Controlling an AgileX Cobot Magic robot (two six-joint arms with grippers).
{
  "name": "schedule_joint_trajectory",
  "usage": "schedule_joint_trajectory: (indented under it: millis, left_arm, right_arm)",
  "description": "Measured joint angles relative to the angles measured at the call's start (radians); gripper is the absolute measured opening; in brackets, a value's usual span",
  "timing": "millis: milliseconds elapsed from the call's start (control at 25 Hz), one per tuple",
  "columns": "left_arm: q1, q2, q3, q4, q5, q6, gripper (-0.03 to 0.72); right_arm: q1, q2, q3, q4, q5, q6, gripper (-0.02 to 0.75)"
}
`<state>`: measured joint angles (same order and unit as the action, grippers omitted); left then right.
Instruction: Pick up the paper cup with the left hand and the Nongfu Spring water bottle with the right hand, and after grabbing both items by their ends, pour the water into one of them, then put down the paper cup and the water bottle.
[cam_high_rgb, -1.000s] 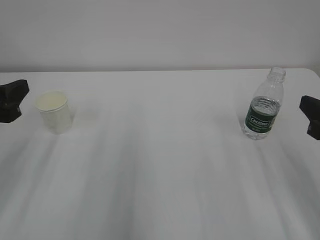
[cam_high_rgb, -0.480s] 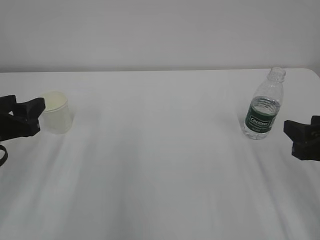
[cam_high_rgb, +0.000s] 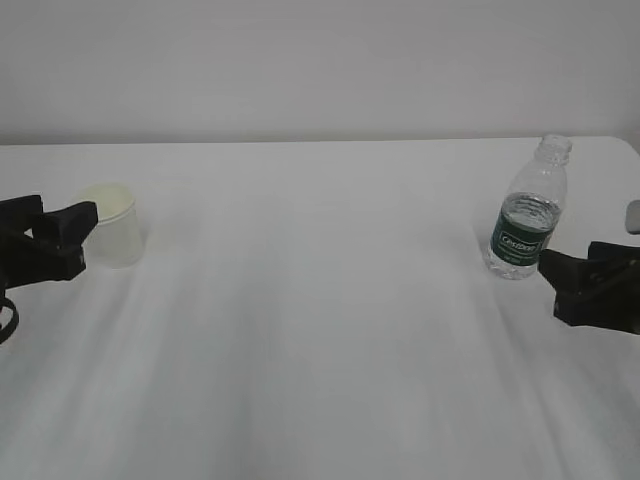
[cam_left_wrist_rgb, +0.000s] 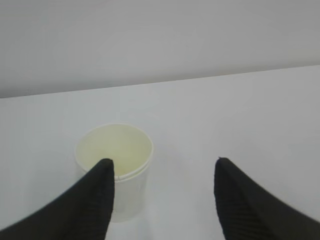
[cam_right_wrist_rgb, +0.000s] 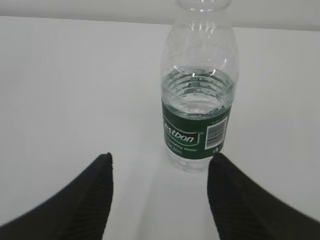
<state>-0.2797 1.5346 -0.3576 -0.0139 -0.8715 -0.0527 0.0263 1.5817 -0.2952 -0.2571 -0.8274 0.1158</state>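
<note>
While the ext. view only shows us the left hand low beside the paper cup at far left, its wrist cam shows jaws wide apart, empty, cup's cream inside. Far right, C'estbon water bottle upright, uncapped; right hand low, near it, jaws agape, holding nothing.

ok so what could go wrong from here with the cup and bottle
1. The cup sits off-centre, near the left gripper's left finger, so closing could knock or crush it.
2. The bottle is uncapped and holds water; a bump from the open right gripper might tip and spill it.
</note>
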Motion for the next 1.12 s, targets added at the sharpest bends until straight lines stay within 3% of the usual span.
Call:
schedule_joint_trajectory:
  millis: [320, 560, 840, 1120]
  left_arm:
    - [0.000, 0.108, 0.074, 0.025, -0.147, -0.001, 0.442]
    - [0.000, 0.199, 0.076, 0.168, -0.260, -0.008, 0.441]
    - [0.000, 0.219, 0.076, 0.200, -0.266, -0.009, 0.441]
    - [0.000, 0.219, 0.076, 0.203, -0.267, -0.009, 0.441]
  right_arm:
    - [0.000, 0.083, -0.003, 0.031, -0.130, 0.000, 0.460]
    - [0.000, 0.091, 0.009, 0.045, -0.142, -0.003, 0.461]
    - [0.000, 0.091, 0.015, 0.071, -0.159, -0.026, 0.579]
    - [0.000, 0.206, 0.015, 0.147, -0.261, -0.048, 0.596]
